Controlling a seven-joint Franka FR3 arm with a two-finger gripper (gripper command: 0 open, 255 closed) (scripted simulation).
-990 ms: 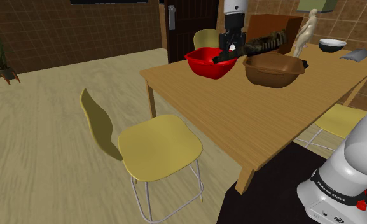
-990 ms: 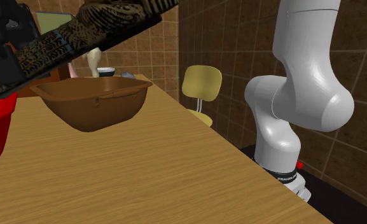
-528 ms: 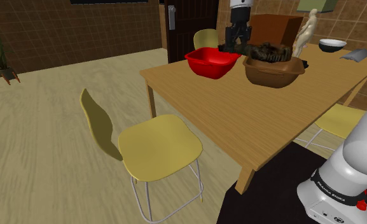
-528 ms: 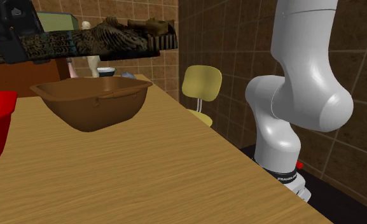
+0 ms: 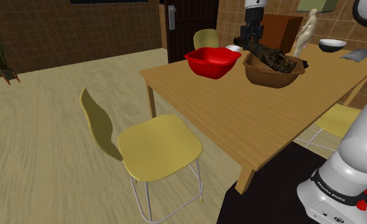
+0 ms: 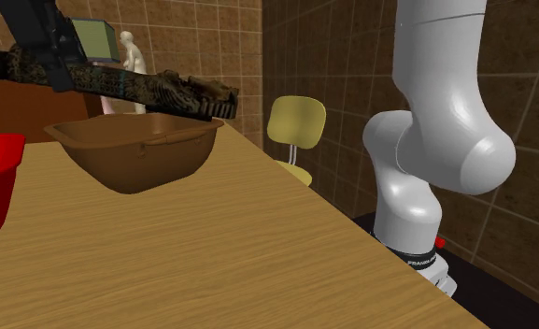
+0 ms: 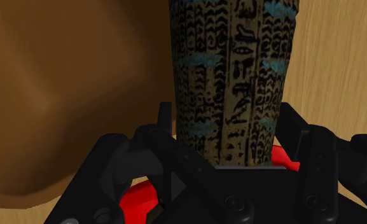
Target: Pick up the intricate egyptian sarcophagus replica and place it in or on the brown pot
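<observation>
We have the sarcophagus (image 5: pixel 272 57) pinched in our gripper (image 5: pixel 250 38) at the upper right of the shoulder view, slanting just over the brown pot (image 5: pixel 271 77), so we judge the lift done and only lowering and release left.

Table (image 5: pixel 239 114) with two vessels at its far end and chairs around it.
In the shoulder view, the pot (image 5: pixel 274 76) sits on the table just right of the basin (image 5: pixel 208 65). The sarcophagus replica (image 5: pixel 272 57) slants across the pot's opening, its raised end clasped in the gripper (image 5: pixel 250 39) above the rim nearest the basin. Behind the pot stands a figurine (image 5: pixel 306 32), with a small bowl (image 5: pixel 332 44) to its right. One chair (image 5: pixel 156 146) stands before the table at the left, another (image 5: pixel 205 38) behind the basin. The robot's stand (image 5: pixel 331 197) is at the lower right.
</observation>
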